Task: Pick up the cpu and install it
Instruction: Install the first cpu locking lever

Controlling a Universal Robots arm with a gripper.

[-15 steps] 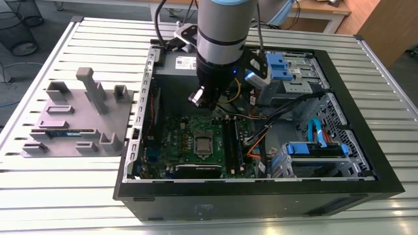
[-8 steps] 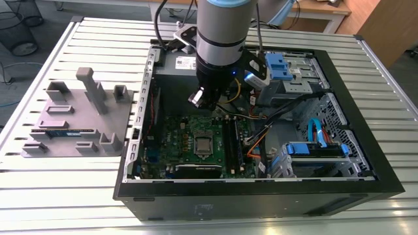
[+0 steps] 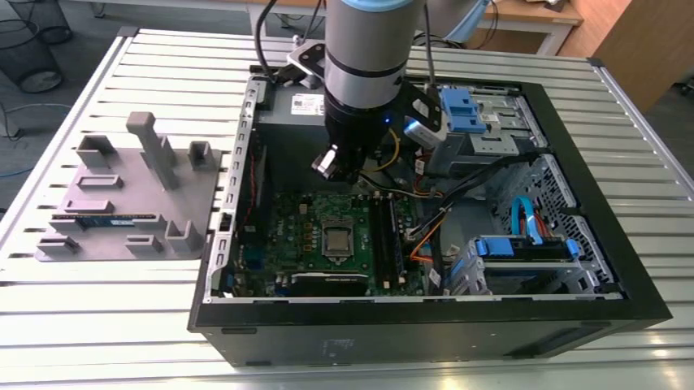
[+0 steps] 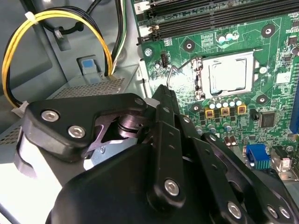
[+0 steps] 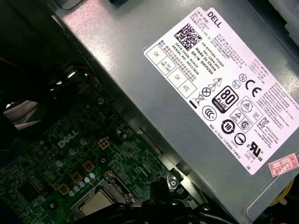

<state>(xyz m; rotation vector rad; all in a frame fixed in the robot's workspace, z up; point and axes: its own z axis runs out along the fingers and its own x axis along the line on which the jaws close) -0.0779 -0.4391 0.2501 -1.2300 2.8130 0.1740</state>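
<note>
Silver-grey metal marks the cpu [image 3: 337, 239], which sits flat in its socket near the middle of the green motherboard [image 3: 292, 223] inside the open computer case [image 3: 607, 244]; in the second wrist view the cpu [image 4: 227, 74] shows as a shiny square framed by the socket bracket, and in the first wrist view it [image 5: 96, 204] lies just beside the arm's dark hardware. The gripper [image 3: 336, 169] hangs on the arm over the case, above the motherboard and near the grey power supply [image 3: 284, 130], apart from the cpu and holding nothing that can be seen. The jaws are together. Yellow and black cables [image 4: 56, 28] loop beside the power supply [image 5: 196, 107], which carries a white label [image 5: 224, 88]. On the slatted desk [image 3: 87, 325], at the exterior view's left, stands a grey tray [image 3: 125, 195] with a blue-green memory stick [image 3: 106, 219] lying on it
</note>
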